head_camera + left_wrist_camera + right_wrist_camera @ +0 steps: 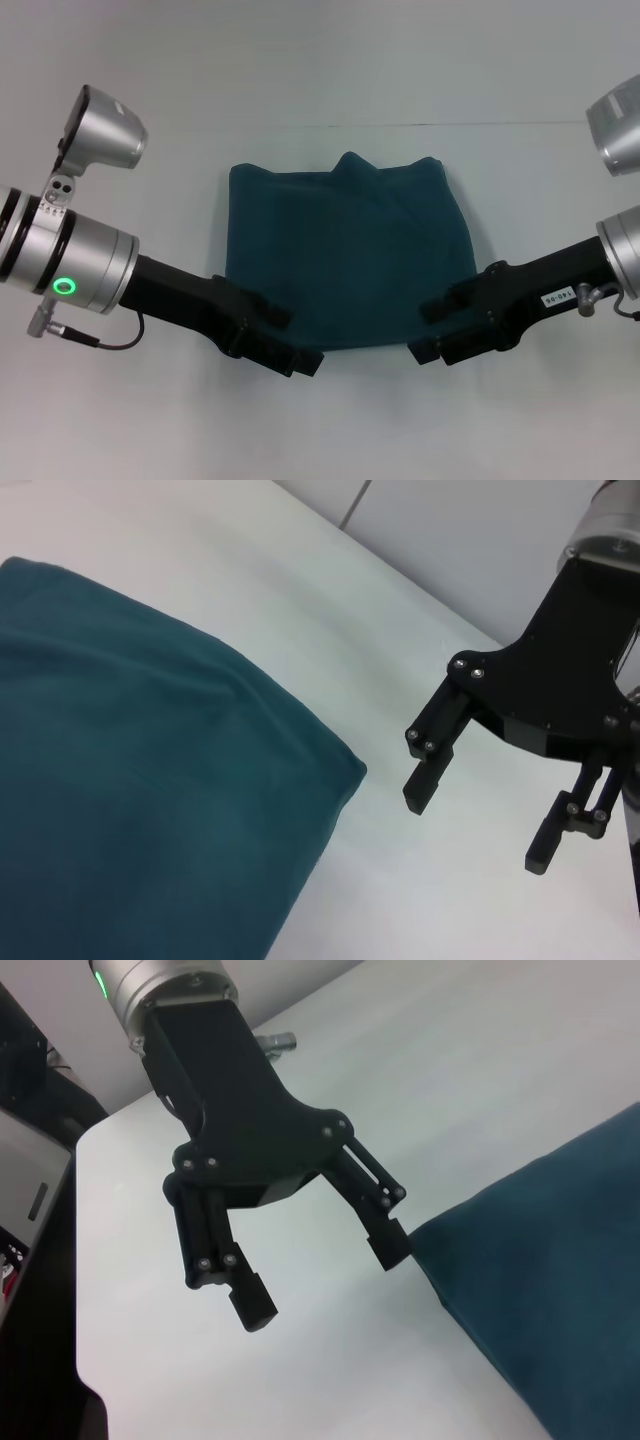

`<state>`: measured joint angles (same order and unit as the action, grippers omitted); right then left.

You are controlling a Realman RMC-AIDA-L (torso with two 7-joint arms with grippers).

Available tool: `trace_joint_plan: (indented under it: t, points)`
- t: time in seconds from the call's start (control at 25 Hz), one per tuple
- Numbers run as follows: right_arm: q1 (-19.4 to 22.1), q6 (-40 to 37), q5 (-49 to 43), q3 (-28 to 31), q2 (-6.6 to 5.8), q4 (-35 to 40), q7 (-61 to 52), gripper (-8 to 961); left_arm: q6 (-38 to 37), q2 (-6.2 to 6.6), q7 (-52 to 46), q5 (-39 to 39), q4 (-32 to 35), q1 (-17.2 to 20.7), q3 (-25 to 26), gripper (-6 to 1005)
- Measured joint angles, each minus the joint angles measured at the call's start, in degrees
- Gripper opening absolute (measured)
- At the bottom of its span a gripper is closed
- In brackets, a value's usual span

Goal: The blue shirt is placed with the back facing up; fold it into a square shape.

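The blue shirt lies folded on the white table, a rough rectangle with a small peak on its far edge. My left gripper sits low at the shirt's near left corner and is open with nothing between its fingers. The right wrist view shows this left gripper with one fingertip close beside the shirt's corner. My right gripper is at the near right corner, also open and empty. In the left wrist view, that right gripper hovers just off the shirt's rounded corner.
The white table runs all around the shirt. Its back edge meets a pale wall. In the right wrist view, the table's side edge drops off to a dark area.
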<state>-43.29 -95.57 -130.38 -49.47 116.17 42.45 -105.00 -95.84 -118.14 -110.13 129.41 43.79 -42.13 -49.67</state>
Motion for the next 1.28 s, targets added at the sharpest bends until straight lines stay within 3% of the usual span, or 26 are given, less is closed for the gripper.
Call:
trace_joint_plan:
  t: [1.28]
  points:
    - [0.0, -0.2, 0.1, 0.4, 0.01, 0.7, 0.1, 715, 0.4, -0.34, 2.9, 0.6, 1.2, 0.2, -0.9, 950]
